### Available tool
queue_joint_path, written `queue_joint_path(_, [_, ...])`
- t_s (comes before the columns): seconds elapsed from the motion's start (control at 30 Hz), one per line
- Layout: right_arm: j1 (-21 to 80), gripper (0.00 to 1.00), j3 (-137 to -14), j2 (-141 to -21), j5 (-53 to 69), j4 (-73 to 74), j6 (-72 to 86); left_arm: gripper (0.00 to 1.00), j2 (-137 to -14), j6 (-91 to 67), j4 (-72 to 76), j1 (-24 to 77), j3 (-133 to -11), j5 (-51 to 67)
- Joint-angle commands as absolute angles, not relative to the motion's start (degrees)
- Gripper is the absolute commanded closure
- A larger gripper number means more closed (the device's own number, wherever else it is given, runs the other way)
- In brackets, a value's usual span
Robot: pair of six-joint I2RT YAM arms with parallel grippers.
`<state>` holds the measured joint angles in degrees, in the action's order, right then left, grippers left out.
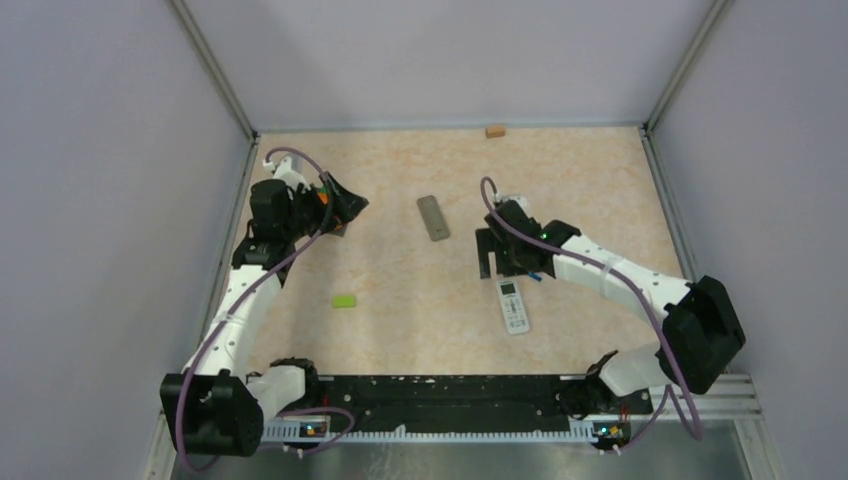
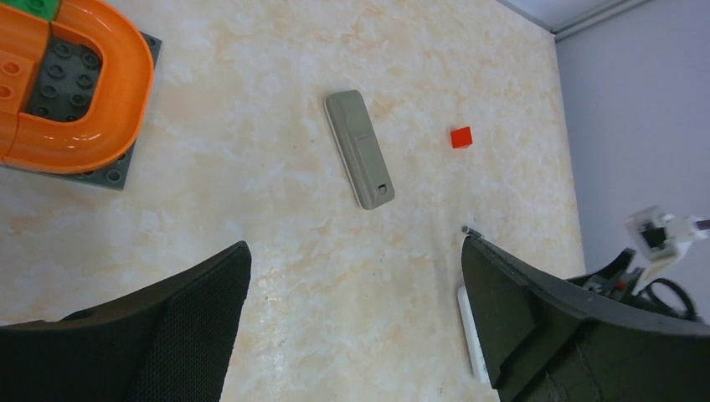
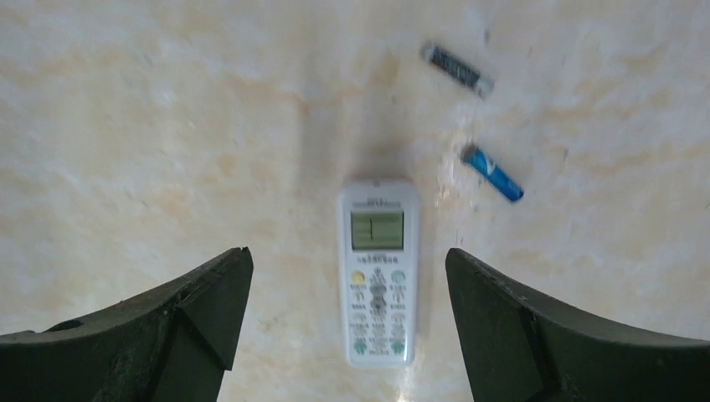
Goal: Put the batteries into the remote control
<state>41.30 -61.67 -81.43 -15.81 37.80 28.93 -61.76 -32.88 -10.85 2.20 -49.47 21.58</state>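
Observation:
A white remote control (image 3: 378, 272) lies face up, screen and buttons showing, directly below my right gripper (image 3: 347, 255), which is open with a jaw on either side and not touching it. Past its top end lie two batteries on the table: a blue one (image 3: 492, 172) and a dark one (image 3: 456, 69). From above, the white remote (image 1: 513, 306) sits just in front of the right gripper (image 1: 500, 266). My left gripper (image 2: 356, 249) is open and empty over the table, left (image 1: 346, 214) of centre.
A grey remote-shaped piece (image 2: 358, 149) lies flat mid-table (image 1: 433, 217). A small red cube (image 2: 460, 136) sits by the back wall. An orange curved track on a dark studded plate (image 2: 75, 92) is under the left arm. A green piece (image 1: 344, 300) lies front left.

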Motion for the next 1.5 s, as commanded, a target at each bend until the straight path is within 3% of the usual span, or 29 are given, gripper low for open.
queue_joint_path(0.0, [43.4,0.12,-53.4,-78.6,-12.7,45.6,36.3,0.01,-60.4,-32.7,-7.0,2.2,-48.5,25.5])
queue_joint_path(0.3, [43.9,0.15,-43.5,-79.9,-7.2,35.9,38.9,0.01,-59.0,-33.2,-8.1,2.2,-46.9,26.4])
queue_joint_path(0.47, [44.2,0.38,-43.4,-83.7,-7.8,31.1,37.5,0.01,-58.2,-33.4,-8.2,2.2,-46.5,27.3])
queue_joint_path(0.63, [44.3,0.72,-43.0,-83.6,-5.9,26.6,35.7,0.01,-58.6,-34.3,-7.6,2.3,-46.0,29.5])
queue_joint_path(0.7, [44.3,0.77,-43.8,-82.3,-2.5,23.4,32.8,0.01,-59.1,-35.2,-6.6,2.4,-45.6,32.0])
queue_joint_path(0.87, [42.4,0.77,-48.8,-80.7,22.4,10.9,26.3,0.01,-61.0,-35.7,-3.3,3.6,-45.4,41.8])
queue_joint_path(1.07, [38.7,0.78,-55.1,-84.5,48.1,-14.8,39.2,0.01,-63.2,-42.4,4.7,3.6,-46.3,58.8])
queue_joint_path(1.2, [38.2,0.78,-58.4,-88.4,55.2,-31.1,51.0,0.01,-63.3,-47.1,8.2,3.6,-46.4,63.4])
queue_joint_path(1.47, [38.3,0.78,-62.1,-94.8,59.6,-49.3,65.8,0.01,-63.9,-67.3,33.5,5.3,-42.9,68.1])
